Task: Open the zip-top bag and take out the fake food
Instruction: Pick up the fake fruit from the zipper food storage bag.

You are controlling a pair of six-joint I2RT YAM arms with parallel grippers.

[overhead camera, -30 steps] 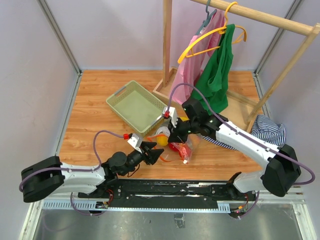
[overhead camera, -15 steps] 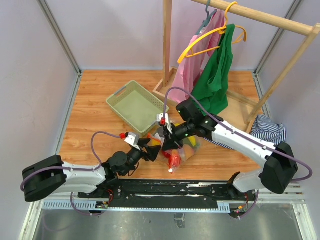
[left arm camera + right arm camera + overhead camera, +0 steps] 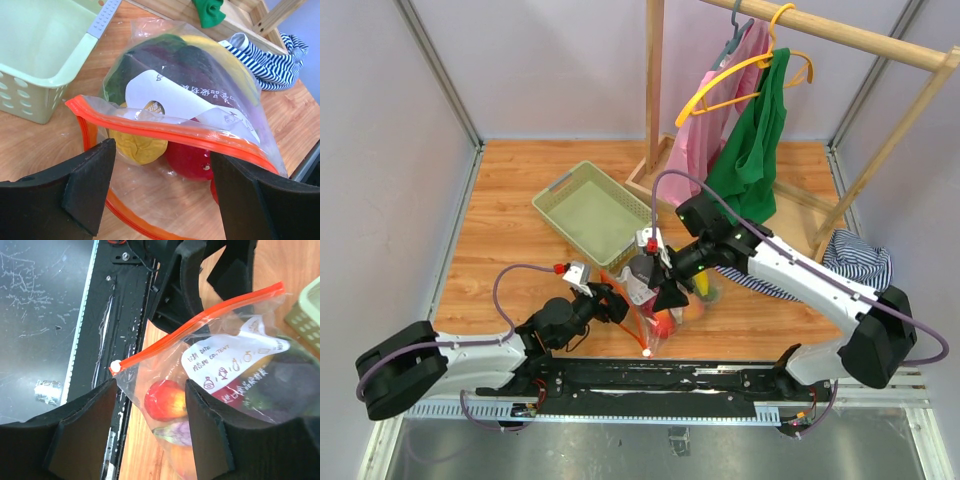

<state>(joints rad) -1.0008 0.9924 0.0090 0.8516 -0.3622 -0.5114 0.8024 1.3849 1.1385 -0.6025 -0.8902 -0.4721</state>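
The zip-top bag [image 3: 658, 312] lies on the table between both arms, its orange-red zip strip [image 3: 150, 127] gaping in a loop towards my left gripper [image 3: 162, 192]. That gripper is open, just in front of the bag's mouth, with nothing between its fingers. The fake food is inside the bag: a yellow piece [image 3: 137, 145], a red piece [image 3: 187, 160], dark green and purple pieces behind the white label [image 3: 175, 100]. My right gripper [image 3: 150, 415] hovers open over the bag's corner, above a peach [image 3: 165, 400], the eggplant [image 3: 175, 432] and the white zip slider [image 3: 115, 366].
The pale green basket [image 3: 588, 212] stands just behind the bag. A wooden clothes rack [image 3: 655, 120] with hung pink and green garments is at the back right. A striped cloth [image 3: 855, 262] lies at the right. The black rail [image 3: 660, 375] runs along the near edge.
My right gripper, shut a second ago, has drawn the zip strip towards the near edge and opened. The bag shifted left and nearer. My left gripper backed off a little and opened wider.
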